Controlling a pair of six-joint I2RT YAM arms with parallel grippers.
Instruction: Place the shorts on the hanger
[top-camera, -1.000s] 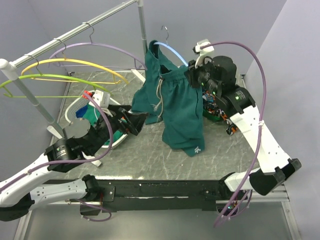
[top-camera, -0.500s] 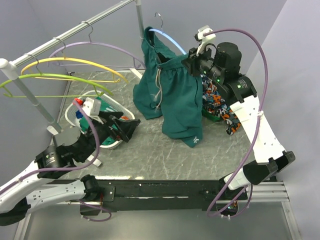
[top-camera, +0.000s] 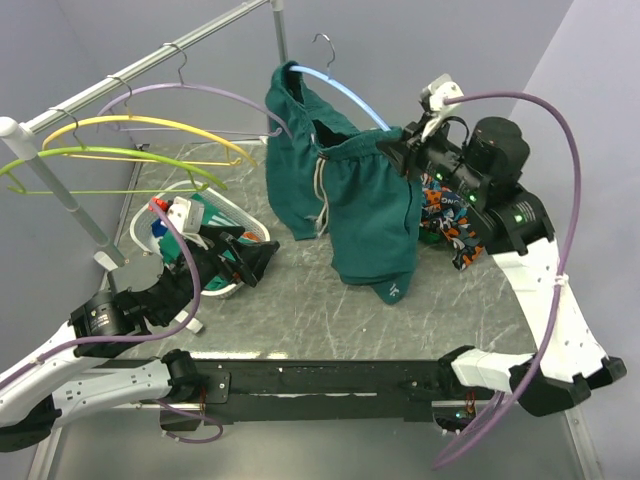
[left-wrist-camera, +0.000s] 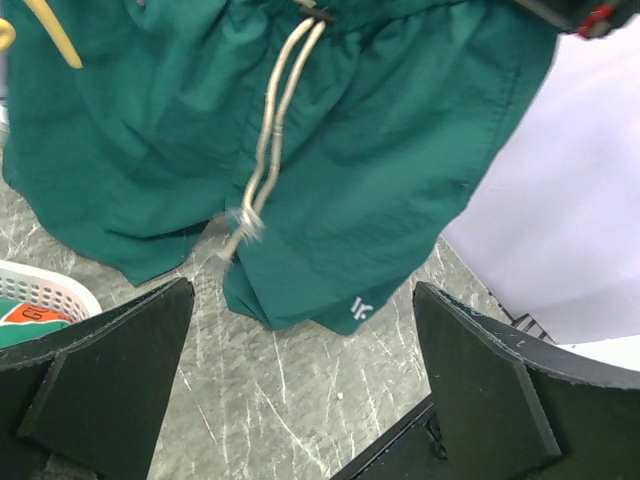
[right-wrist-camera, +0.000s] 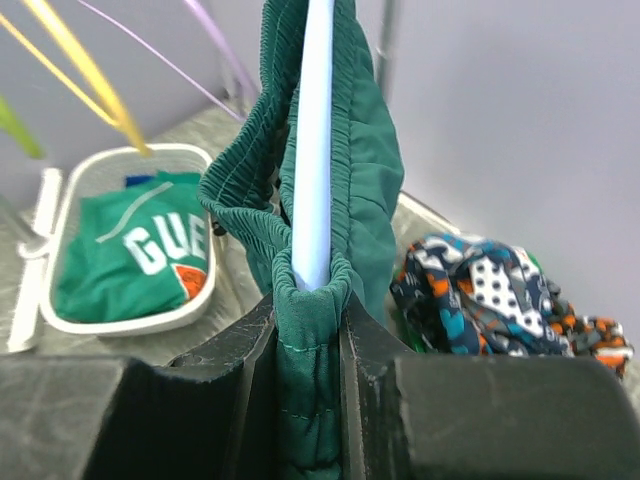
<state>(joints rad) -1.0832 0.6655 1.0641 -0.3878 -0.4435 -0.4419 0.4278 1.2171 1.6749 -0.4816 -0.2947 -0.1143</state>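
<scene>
1. Check the right arm. It rises from its base at the near right edge of the table (top-camera: 320, 310), bends at the elbow and reaches left, with its wrist held high above the pile of orange-blue patterned clothes (top-camera: 452, 228).
2. Check the right gripper (top-camera: 405, 150). In the right wrist view, the right gripper (right-wrist-camera: 308, 300) has its jaws narrow. They pinch a fold of the shorts (right-wrist-camera: 370, 180) that is wrapped around the end of the light-blue hanger (right-wrist-camera: 315, 150).
3. Locate the hanger (top-camera: 345, 90). It slopes up and to the left from the gripper, and its metal hook points up beside the rack's upright post (top-camera: 283, 40).
4. Locate the shorts (top-camera: 370, 200). The waistband is draped over the hanger. One leg hangs from the hanger's far end and the other hangs below the gripper. You cannot tell whether the hems touch the table.
5. Check the left arm. It is held high and reaches from the near left corner, with its wrist beside the white basket (top-camera: 150, 205).
6. Check the left gripper (top-camera: 262, 258). It points at the shorts, well apart from them. In the left wrist view, the left gripper (left-wrist-camera: 300, 290) has its jaws spread wide with nothing between them. They frame the shorts (left-wrist-camera: 400, 150) and the pale drawstring (left-wrist-camera: 275, 130).
</scene>
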